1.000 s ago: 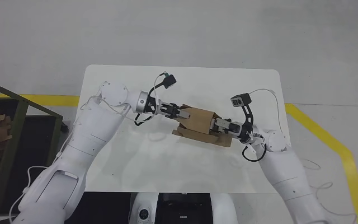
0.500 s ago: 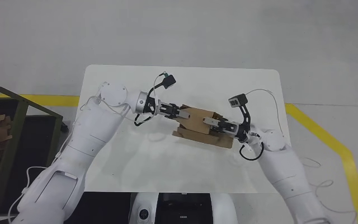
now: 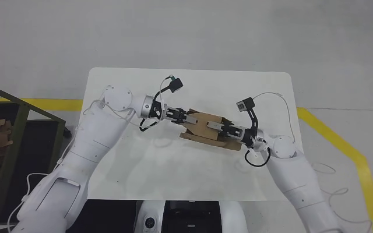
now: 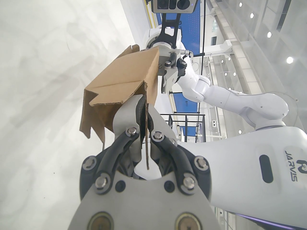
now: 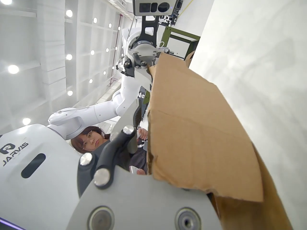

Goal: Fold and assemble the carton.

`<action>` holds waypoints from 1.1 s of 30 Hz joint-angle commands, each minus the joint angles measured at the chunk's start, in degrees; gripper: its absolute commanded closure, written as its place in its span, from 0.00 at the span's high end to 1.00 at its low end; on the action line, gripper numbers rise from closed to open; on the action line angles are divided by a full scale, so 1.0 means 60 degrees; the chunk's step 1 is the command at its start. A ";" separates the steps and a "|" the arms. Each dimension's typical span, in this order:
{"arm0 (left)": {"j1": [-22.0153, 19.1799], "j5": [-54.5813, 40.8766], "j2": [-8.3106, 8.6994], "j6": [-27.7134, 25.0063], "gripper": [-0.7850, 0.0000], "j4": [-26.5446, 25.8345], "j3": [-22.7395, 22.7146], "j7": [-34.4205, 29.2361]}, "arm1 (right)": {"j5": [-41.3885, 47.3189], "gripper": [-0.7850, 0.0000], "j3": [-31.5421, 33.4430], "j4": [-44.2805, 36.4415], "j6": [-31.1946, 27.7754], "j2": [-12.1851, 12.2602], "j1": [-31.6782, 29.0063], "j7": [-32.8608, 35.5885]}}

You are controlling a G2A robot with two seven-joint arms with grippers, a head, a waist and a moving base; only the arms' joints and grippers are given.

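Now left end effector (image 4: 144, 107) clamps the carton (image 3: 201, 126), long axis running straight to my right end effector (image 3: 226, 129), whose grip I can't tell.

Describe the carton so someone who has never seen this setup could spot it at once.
On the white table, look at the middle, between the two arms. The carton is a brown, partly folded cardboard piece, one end pinched in the left gripper, the right gripper at its other end. It is the one brown thing on that white top.
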 commanded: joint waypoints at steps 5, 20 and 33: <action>-0.0033 -0.0131 0.0013 -0.0040 0.00 0.0047 0.0020 -0.0079 | -0.0268 0.00 -0.0071 -0.0045 0.0139 0.0005 0.0009 -0.0245; 0.0359 -0.1154 0.0178 -0.1032 1.00 -0.0494 -0.0501 -0.0584 | -0.0587 0.00 -0.0031 -0.0257 0.0320 0.0054 -0.0093 -0.0750; 0.0681 -0.2099 0.0301 -0.1023 1.00 -0.1440 -0.0537 -0.1139 | -0.0697 0.00 -0.0131 -0.0427 0.0305 0.0046 -0.0162 -0.1194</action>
